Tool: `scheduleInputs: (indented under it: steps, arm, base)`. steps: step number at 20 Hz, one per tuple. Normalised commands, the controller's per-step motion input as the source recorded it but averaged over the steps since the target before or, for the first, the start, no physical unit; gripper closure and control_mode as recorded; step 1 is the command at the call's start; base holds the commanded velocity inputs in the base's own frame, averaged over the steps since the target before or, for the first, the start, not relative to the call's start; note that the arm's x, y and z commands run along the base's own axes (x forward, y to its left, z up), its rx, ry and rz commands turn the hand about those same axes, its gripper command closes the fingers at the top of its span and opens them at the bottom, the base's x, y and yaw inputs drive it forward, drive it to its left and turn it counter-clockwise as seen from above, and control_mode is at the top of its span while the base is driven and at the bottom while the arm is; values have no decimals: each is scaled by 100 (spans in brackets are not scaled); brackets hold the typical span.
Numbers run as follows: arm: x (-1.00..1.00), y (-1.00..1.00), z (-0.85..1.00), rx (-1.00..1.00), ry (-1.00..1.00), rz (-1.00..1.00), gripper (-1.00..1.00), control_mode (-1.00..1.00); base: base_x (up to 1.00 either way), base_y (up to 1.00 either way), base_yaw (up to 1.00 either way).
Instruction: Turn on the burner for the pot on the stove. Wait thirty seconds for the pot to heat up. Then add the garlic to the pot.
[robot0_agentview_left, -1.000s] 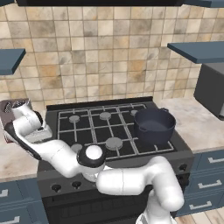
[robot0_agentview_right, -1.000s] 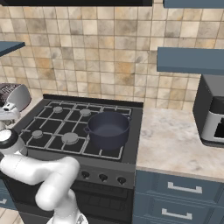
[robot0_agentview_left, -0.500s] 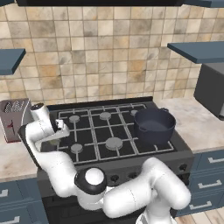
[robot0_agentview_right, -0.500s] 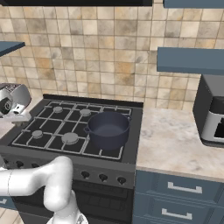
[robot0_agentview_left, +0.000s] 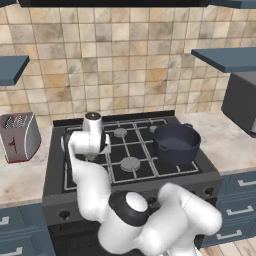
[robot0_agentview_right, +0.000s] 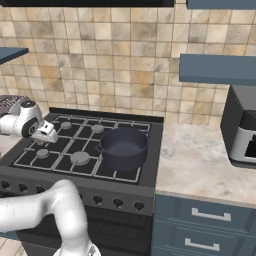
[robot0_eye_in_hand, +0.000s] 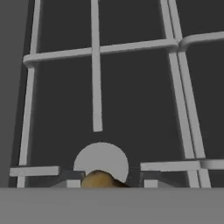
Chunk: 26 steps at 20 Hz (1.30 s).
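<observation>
The dark pot (robot0_agentview_left: 176, 142) (robot0_agentview_right: 123, 147) stands on the front right burner of the black stove (robot0_agentview_left: 54, 167) (robot0_agentview_right: 148, 131). My gripper (robot0_agentview_left: 91, 156) (robot0_agentview_right: 48, 134) hovers over the stove's left burners, well to the left of the pot. In the hand view the tan garlic (robot0_eye_in_hand: 99, 180) sits right at my gripper (robot0_eye_in_hand: 103, 184), above a grey burner cap (robot0_eye_in_hand: 101, 156) and the grate bars. The gripper looks shut on the garlic. Most of the garlic is hidden by the bottom edge of that view.
A silver toaster (robot0_agentview_left: 19, 136) (robot0_agentview_right: 7, 102) stands on the counter left of the stove. A dark appliance (robot0_agentview_right: 244, 131) (robot0_agentview_left: 243, 99) sits on the right counter. Front knobs (robot0_agentview_right: 117, 202) line the stove's face. Shelves (robot0_agentview_right: 217, 69) hang on the tiled wall.
The arm has swung right, from beside the toaster to above the stove's left burners. The pot has stayed in place.
</observation>
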Motion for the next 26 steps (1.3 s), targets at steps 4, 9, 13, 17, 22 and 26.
scheduleInputs:
  steps: [4, 9, 13, 17, 22, 26]
  arm:
    - [0, -88, 49, 7, 9, -3, 100, -100]
    - [0, -82, 33, 0, 1, -3, 100, -100]
    - [0, -69, 10, -5, 0, -5, 100, -100]
    - [-3, -74, 20, -5, 0, -8, 100, -100]
    - [-6, -71, 27, -10, -4, -13, 100, -100]
    - [0, -53, 31, -3, -1, -14, 100, -100]
  base:
    - [0, 0, 0]
    - [0, 0, 0]
    - [0, 0, 0]
    - [0, 0, 0]
    - [0, 0, 0]
    - [0, 0, 0]
